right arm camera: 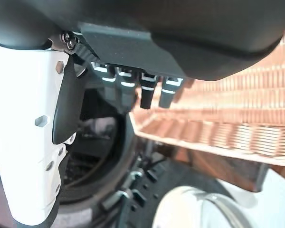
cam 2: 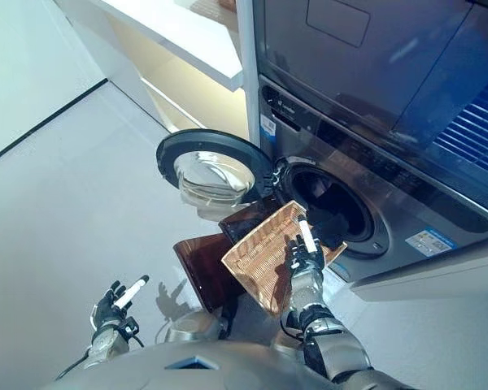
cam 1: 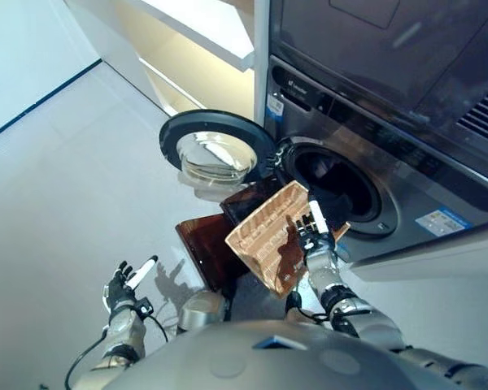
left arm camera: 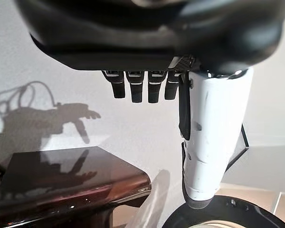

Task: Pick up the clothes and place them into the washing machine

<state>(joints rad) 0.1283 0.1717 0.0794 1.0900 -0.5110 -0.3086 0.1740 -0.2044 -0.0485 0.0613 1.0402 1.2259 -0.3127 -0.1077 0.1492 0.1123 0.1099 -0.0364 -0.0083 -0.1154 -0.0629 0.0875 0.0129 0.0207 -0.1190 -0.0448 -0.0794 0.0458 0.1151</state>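
Observation:
The shallow wicker basket [cam 1: 264, 236] is tipped up, its far end leaning at the open mouth of the washing machine [cam 1: 333, 183]. Its inside faces me and looks empty. My right hand [cam 1: 313, 237] is at the basket's edge nearest the drum, fingers straight, white-covered thumb pointing up. In the right wrist view the fingers [right arm camera: 149, 92] sit between the dark drum opening [right arm camera: 97, 137] and the basket's weave [right arm camera: 228, 118]; something grey and dim lies in the drum. My left hand [cam 1: 122, 286] hangs open over the floor at lower left, holding nothing.
The round glass door [cam 1: 215, 154] stands swung open to the left of the drum. The low dark brown box [cam 1: 205, 248] sits under and left of the basket. A pale shelf unit [cam 1: 195, 49] stands behind the door. Open floor lies to the left.

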